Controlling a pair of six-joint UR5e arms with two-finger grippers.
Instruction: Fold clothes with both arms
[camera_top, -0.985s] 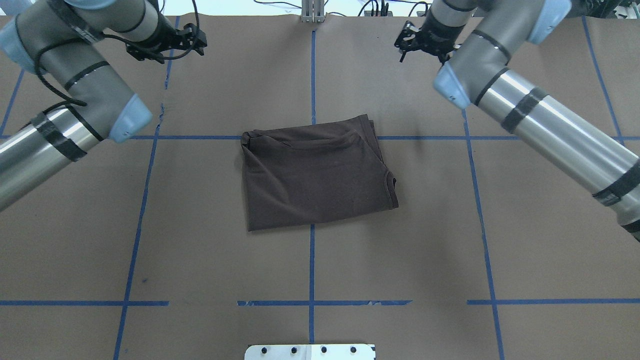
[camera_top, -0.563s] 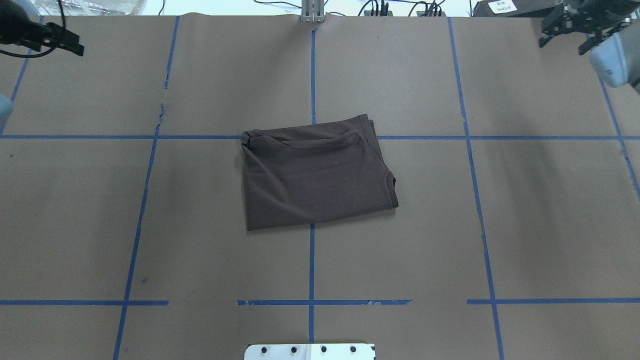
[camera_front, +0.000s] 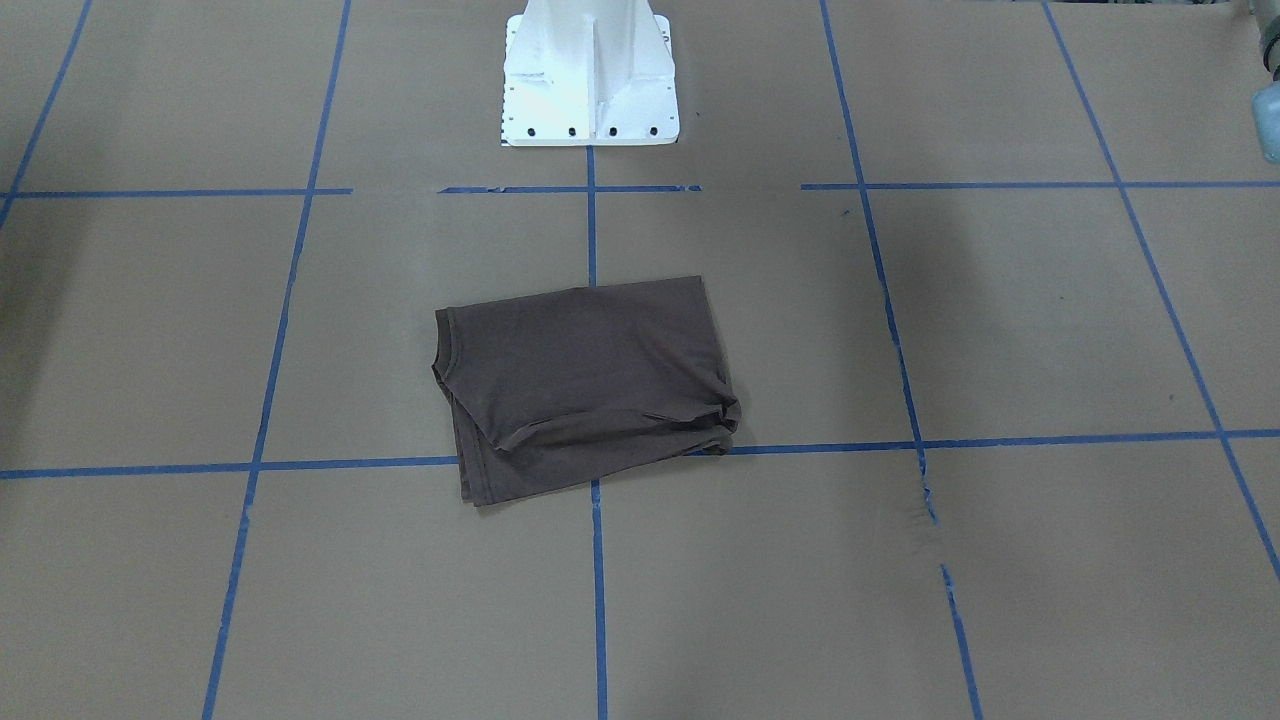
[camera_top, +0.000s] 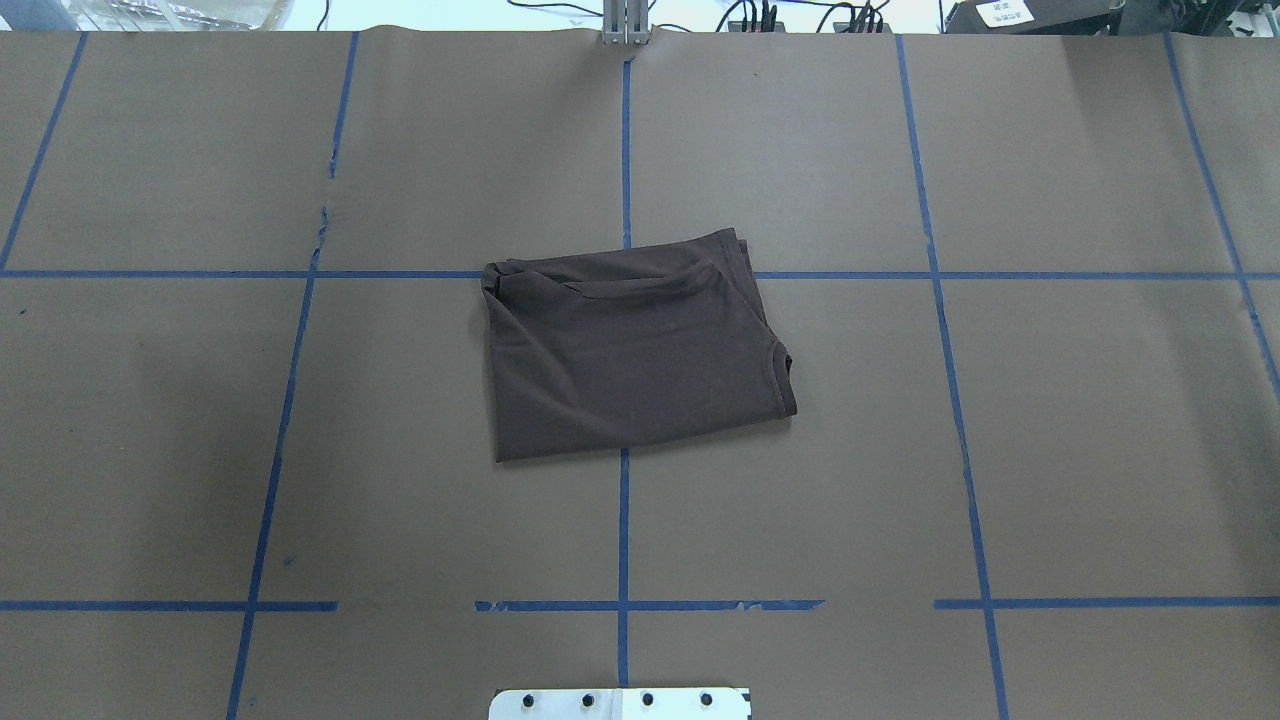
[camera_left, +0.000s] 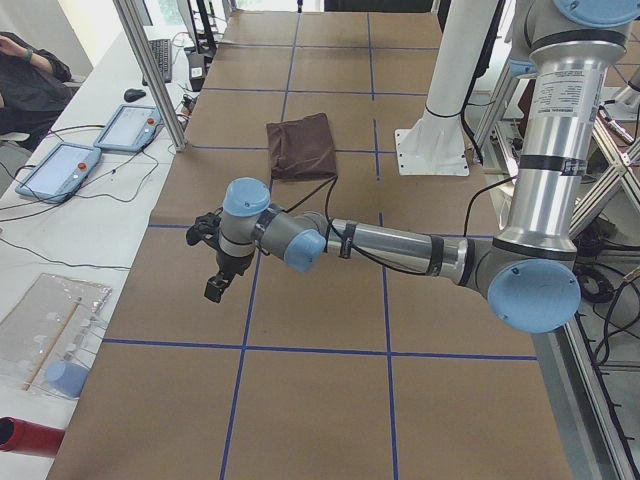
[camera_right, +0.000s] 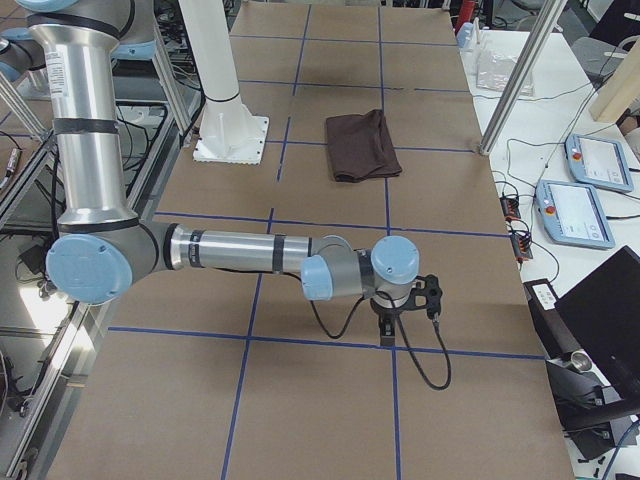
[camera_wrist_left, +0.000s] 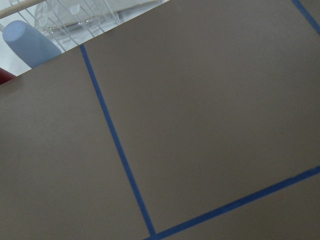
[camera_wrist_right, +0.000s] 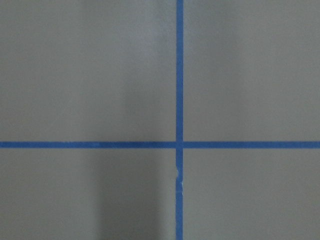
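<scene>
The dark brown-grey T-shirt (camera_top: 630, 350) lies folded into a rough rectangle at the middle of the table, collar edge toward the right in the overhead view. It also shows in the front-facing view (camera_front: 585, 385) and both side views (camera_left: 302, 145) (camera_right: 362, 145). Neither arm touches it. My left gripper (camera_left: 217, 287) hangs over the table's left end, far from the shirt, and I cannot tell whether it is open or shut. My right gripper (camera_right: 387, 322) points down over the table's right end, and I cannot tell its state either. The right wrist view shows only brown paper and blue tape; the left one also shows a white rack, a blue cup and a red object.
The white pedestal base (camera_front: 590, 80) stands at the robot's edge of the table. Blue tape lines grid the brown paper. Two tablets (camera_left: 60, 170) and a metal post (camera_left: 150, 70) stand on the operators' side. A blue cup (camera_wrist_left: 27, 42) lies in a tray beyond the left end.
Both arms have swung outward, left arm to the left and right arm to the right, and have left the overhead view. The shirt has not moved.
</scene>
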